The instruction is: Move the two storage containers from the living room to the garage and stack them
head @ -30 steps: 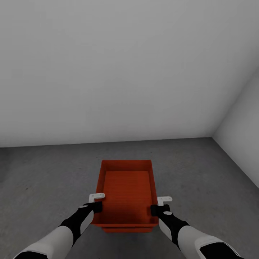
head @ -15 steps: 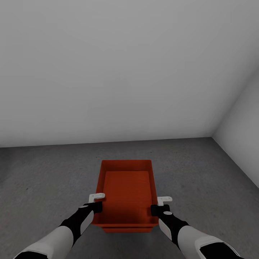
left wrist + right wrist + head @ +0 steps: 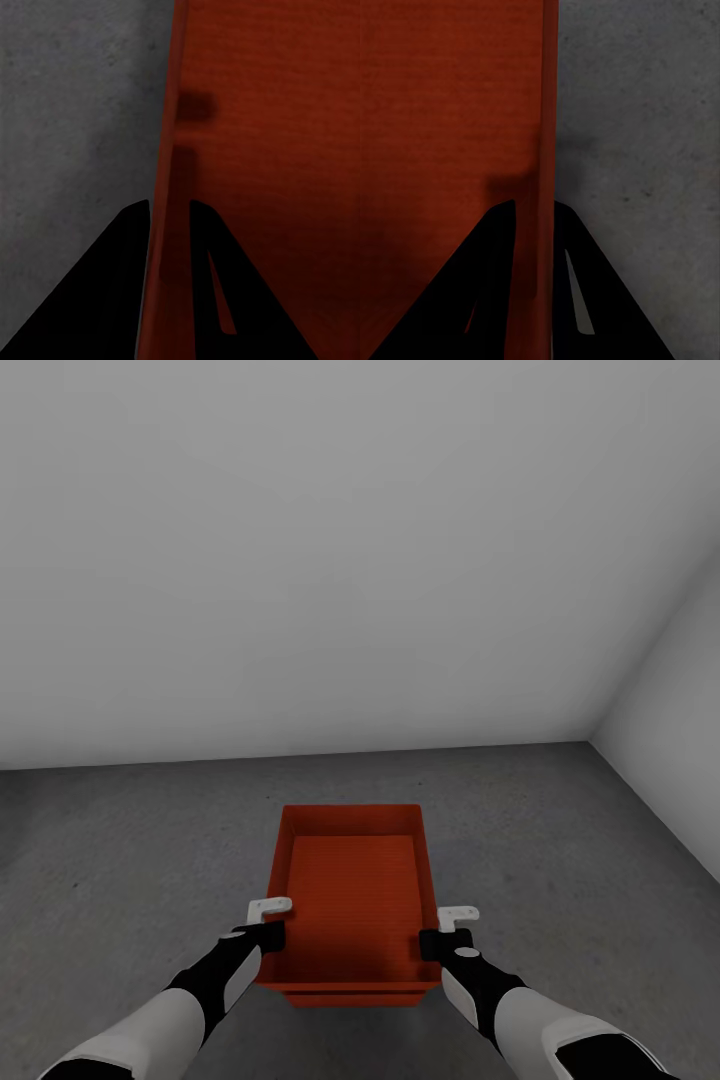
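1. You are holding one red-orange storage container between both arms, straight ahead of the trunk, over the dark grey garage floor. Its long axis runs away from you toward the white-grey wall.
2. A second red edge peeks out just under the near end of the held container. That looks like the other bin lying directly below, though how much gap is left between them cannot be told.
3. Your left tool is pinching the container's left wall near the near corner. The left wrist view shows that wall running up between the two dark fingers, one inside the bin and one outside.
4. Your right tool grips the right wall the same way. In the right wrist view the rim passes between its fingers, with floor on the outer side.
5. Both forearms reach forward and slightly inward, roughly level with each other, so neither arm is nearer and the bin hangs level.
6. The move ahead turns on straight-down alignment: the held bin seems squared over the lower one, so lower evenly and let go with both tools together to avoid tipping.
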Controlling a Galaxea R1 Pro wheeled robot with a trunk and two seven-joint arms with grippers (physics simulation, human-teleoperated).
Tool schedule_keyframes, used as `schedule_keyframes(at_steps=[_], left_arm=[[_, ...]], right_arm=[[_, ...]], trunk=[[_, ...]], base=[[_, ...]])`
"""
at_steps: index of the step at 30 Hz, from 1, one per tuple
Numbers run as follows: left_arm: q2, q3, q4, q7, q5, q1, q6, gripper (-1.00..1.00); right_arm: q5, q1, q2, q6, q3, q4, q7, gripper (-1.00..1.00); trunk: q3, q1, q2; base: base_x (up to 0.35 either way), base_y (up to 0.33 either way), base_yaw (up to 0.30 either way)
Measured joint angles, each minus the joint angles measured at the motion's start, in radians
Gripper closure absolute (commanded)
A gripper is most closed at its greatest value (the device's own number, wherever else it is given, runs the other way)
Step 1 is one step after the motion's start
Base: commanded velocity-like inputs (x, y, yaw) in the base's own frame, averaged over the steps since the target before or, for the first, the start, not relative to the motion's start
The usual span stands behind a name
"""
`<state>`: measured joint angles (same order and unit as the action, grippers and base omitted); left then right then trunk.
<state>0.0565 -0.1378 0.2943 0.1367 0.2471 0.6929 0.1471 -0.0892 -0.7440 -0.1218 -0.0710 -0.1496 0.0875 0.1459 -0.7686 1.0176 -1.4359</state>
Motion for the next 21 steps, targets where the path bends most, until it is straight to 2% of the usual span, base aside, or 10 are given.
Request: schedule_keyframes(at_steps=[21], left_arm=[[0.000, 0.000, -0.001, 0.000, 0.000, 0.000, -0.001, 1.00]], right_arm=[[0.000, 0.000, 0.000, 0.000, 0.000, 0.000, 0.000, 1.00]], trunk=[[0.000, 0.000, 0.000]], base=[[0.000, 0.000, 0.000]])
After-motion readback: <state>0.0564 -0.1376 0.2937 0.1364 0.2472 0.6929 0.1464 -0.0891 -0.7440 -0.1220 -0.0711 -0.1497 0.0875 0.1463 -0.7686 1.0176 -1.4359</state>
